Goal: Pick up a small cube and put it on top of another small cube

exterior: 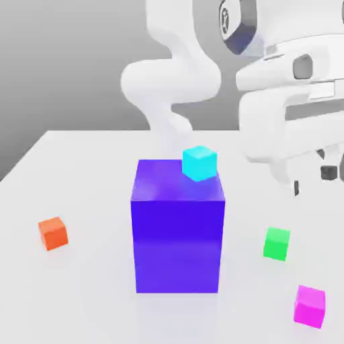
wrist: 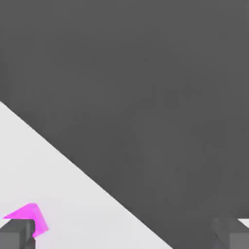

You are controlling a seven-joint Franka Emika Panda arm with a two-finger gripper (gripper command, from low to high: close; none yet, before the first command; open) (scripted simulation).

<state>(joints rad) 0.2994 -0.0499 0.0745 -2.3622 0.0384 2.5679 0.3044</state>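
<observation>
Entry, pick stage not yet begun. My gripper (exterior: pixel 312 176) hangs in the air on the exterior view's right, well above the worktop (exterior: pixel 87 168), fingers pointing down. The magenta cube (exterior: pixel 310 306) sits on the worktop near its front edge, toward the front corner on the exterior view's right. From my gripper it lies below and nearer the front edge, well apart from the fingertips. In the hand view a corner of the same magenta cube (wrist: pixel 30 218) peeps out just beside one dark fingertip (wrist: pixel 17 237), so the cube is off the line between my fingers, not under it. It is a plain cube with no long axis; a face-on approach should serve.

The green cube (exterior: pixel 277 243) rests on the worktop between my gripper and the magenta one, close to the magenta cube but not touching it. Both are clear of the big blue block (exterior: pixel 178 235), which carries the cyan cube (exterior: pixel 199 162) at a back corner of its top. The orange cube (exterior: pixel 53 233) lies far off, near the worktop's edge on the exterior view's left.

Gripper state: fingers spread fully apart, holding nothing, touching nothing.

Judgement: I must shift toward the front edge until centred over the magenta cube, then descend.
</observation>
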